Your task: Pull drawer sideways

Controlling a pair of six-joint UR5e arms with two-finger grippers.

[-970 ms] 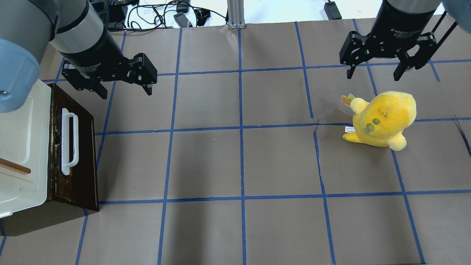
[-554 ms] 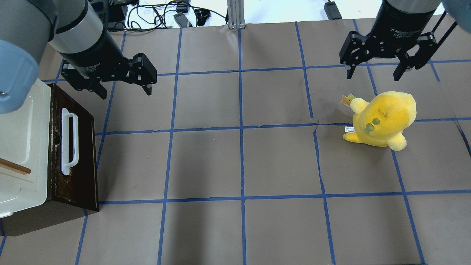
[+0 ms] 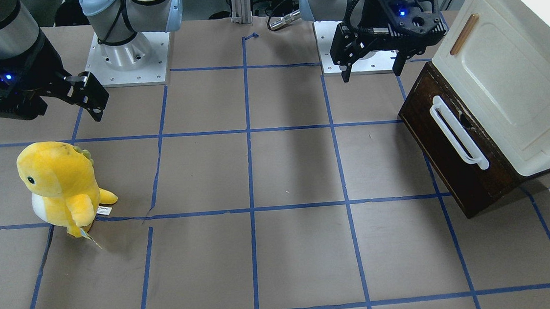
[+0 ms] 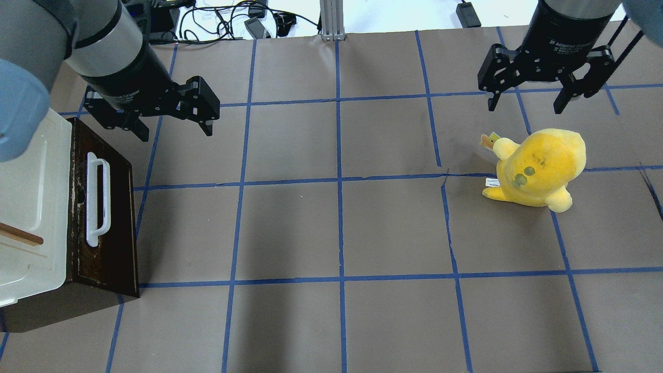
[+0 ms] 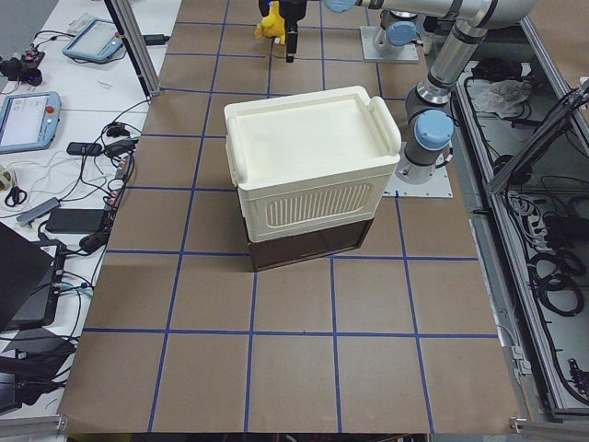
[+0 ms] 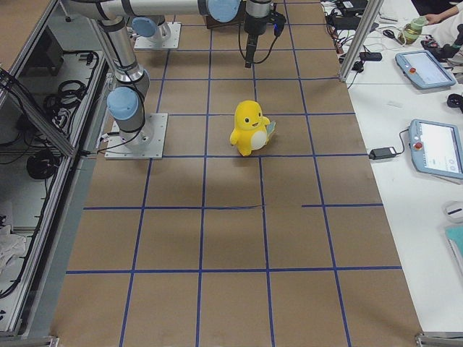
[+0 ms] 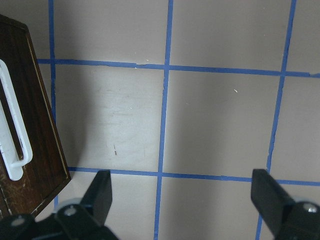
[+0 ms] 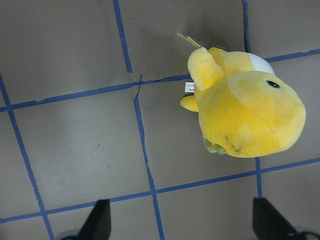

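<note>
The drawer [image 4: 116,217] has a dark brown wooden front and a long white bar handle [image 4: 97,199]. It sits under a cream-white cabinet [image 4: 31,207] at the table's left edge and looks pushed in. It also shows in the front view [image 3: 444,153] and the left wrist view [image 7: 37,135]. My left gripper [image 4: 175,132] is open and empty. It hovers above the table just beyond the drawer's far end, clear of the handle. My right gripper [image 4: 524,108] is open and empty, high over the far right of the table.
A yellow plush dinosaur [image 4: 538,166] stands on the right half of the table, below the right gripper, and shows in the right wrist view [image 8: 245,115]. The cabinet door has a small tan handle [image 3: 463,34]. Blue tape lines grid the brown table cover.
The left gripper has stayed in place, still open. The right arm, drawer and plush have not moved.
</note>
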